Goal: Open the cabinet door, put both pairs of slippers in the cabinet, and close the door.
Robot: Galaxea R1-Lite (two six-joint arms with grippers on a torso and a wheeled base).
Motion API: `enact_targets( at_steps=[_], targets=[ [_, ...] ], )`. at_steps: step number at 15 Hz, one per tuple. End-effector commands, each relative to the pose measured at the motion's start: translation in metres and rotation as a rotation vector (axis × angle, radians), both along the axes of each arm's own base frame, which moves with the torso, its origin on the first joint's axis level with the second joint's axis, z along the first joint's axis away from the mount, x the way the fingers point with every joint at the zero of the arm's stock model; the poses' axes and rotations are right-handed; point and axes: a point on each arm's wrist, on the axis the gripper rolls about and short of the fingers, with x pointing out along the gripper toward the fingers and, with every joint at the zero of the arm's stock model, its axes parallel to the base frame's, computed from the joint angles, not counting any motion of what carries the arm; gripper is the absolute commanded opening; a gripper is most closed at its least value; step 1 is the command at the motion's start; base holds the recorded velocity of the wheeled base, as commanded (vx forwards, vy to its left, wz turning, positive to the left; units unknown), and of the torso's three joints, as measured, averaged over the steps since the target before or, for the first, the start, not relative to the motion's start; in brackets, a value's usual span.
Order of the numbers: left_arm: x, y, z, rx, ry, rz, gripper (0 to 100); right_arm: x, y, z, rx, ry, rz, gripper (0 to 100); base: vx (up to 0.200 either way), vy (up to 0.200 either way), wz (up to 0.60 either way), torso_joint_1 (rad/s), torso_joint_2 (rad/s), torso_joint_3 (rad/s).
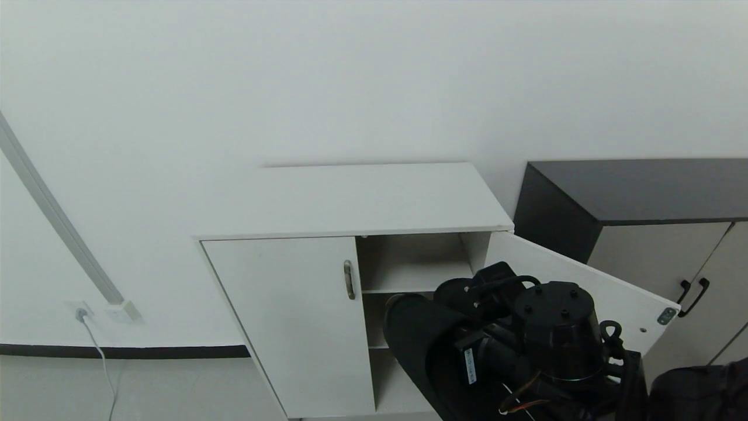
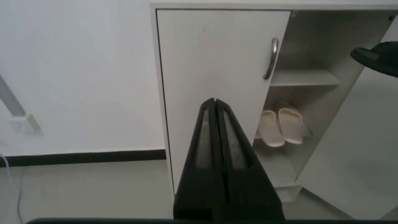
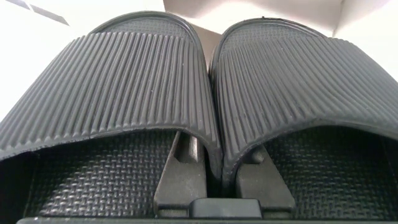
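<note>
Black slippers [image 3: 137, 81] with ribbed straps are seen closest in the right wrist view, laid side by side with their inner edges touching. They are gripped by the right claw [image 3: 219, 155]. One of its fingers [image 3: 179, 171] is pushed into each slipper under the strap, and the two adjoining side walls are pinched between them. Pale panels are glimpsed beyond the toes.

In the left wrist view, the left claw [image 2: 214, 106] is seen closed on nothing, its two fingers pressed flat together. A white cabinet [image 2: 217, 15] is faced by it. Directly ahead of the claw stands the closed door [image 2: 211, 62], with a curved metal handle [image 2: 273, 59] at its free edge. Past that edge, ahead and to the claw's right, the open compartment is shown. Pale slippers [image 2: 283, 127] are lying there as a pair on the shelf [image 2: 273, 158] below the top one, toes pointing outward. The toe of a black slipper is seen farther to the right, at about the height of the top shelf.

In the head view, the black slippers are held up before the open compartment by the right arm. The open door [image 1: 578, 286] is swung out just to the right of that claw. A dark cabinet [image 1: 631, 187] stands beyond the door, well apart from the claw. A wall socket [image 1: 79, 313] is seen far to the left.
</note>
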Motion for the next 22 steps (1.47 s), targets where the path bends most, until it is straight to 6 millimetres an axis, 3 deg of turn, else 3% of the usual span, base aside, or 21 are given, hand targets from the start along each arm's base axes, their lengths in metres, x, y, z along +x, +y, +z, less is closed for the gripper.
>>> enact_targets(
  at_steps=[1, 12, 22],
  targets=[
    [0.0001, 0.0, 0.0, 0.0, 0.001, 0.0, 0, 0.0001, 0.0003, -0.0006, -0.001, 0.001, 0.001, 0, 0.0, 0.0, 0.0, -0.217, 0.54, 0.325],
    [0.0001, 0.0, 0.0, 0.0, 0.001, 0.0, 0, 0.0005, 0.0008, -0.0033, -0.009, 0.007, 0.001, 0, 0.0, 0.0, 0.0, -0.179, 0.5, 0.322],
    [0.0001, 0.0, 0.0, 0.0, 0.001, 0.0, 0, -0.0015, 0.0028, -0.0029, -0.007, 0.006, 0.01, 0, 0.0, 0.0, 0.0, -0.088, 0.46, 0.364]
  ],
)
